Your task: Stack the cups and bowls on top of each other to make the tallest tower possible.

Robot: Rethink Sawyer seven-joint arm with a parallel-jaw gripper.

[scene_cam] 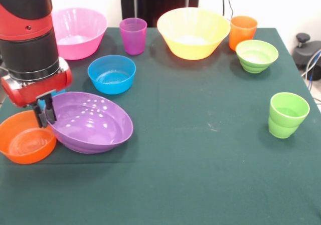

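Front view: gripper point(45, 114) between orange bowl point(25, 144), purple bowl point(91, 122).

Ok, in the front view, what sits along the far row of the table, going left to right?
Pink bowl → purple cup → yellow-orange bowl → orange cup → small green bowl, slightly nearer than the rest.

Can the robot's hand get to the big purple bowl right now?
Probably yes. The hand already hangs at the left rim of the purple bowl, with nothing between them. The orange bowl sits close on the other side, so there is little spare room there.
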